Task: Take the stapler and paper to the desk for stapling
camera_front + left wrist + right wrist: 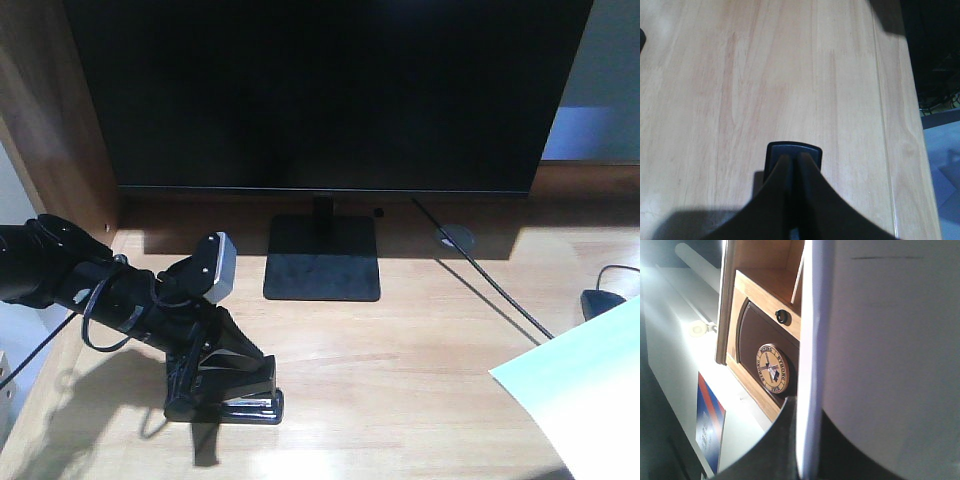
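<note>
The black stapler (250, 405) rests on the light wooden desk (400, 350) at the front left. My left gripper (215, 385) reaches down from the left and is shut on it. In the left wrist view the stapler's rounded end (792, 149) pokes out just past the gripper (792, 159), low over the desk (740, 75). The white paper (585, 400) hangs tilted above the front right corner. Its edge (807, 365) runs upright between the dark fingers of my right gripper (807, 412), which is shut on it. That gripper is out of the front view.
A large dark monitor (320, 90) on a square stand (322, 258) fills the back. A cable (490, 290) crosses the desk to the right, near a black mouse (603, 300). The desk's border strip (900, 150) is close on the right. A wooden cabinet with a round emblem (773, 368) stands behind the paper.
</note>
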You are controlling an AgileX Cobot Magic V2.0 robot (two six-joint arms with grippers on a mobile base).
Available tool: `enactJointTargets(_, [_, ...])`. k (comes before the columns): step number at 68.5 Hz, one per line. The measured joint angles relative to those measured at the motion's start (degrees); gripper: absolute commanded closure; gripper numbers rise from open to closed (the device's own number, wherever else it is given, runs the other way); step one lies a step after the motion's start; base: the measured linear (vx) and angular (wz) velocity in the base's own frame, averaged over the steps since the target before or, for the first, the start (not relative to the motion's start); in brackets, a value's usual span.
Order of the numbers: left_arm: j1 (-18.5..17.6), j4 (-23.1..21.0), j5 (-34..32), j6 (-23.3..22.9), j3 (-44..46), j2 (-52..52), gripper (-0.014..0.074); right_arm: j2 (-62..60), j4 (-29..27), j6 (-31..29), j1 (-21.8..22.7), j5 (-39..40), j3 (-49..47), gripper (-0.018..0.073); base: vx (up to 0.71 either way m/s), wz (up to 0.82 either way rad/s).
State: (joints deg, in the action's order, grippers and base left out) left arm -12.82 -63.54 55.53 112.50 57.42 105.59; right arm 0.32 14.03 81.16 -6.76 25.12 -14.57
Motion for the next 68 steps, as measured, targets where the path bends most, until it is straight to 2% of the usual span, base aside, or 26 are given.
enactJointTargets(68, [0.00,0.00,0.00,0.00,0.00,0.00,0.0603,0.00,0.00,0.00,0.00,0.00,0.00,0.0564,0.00,0.00])
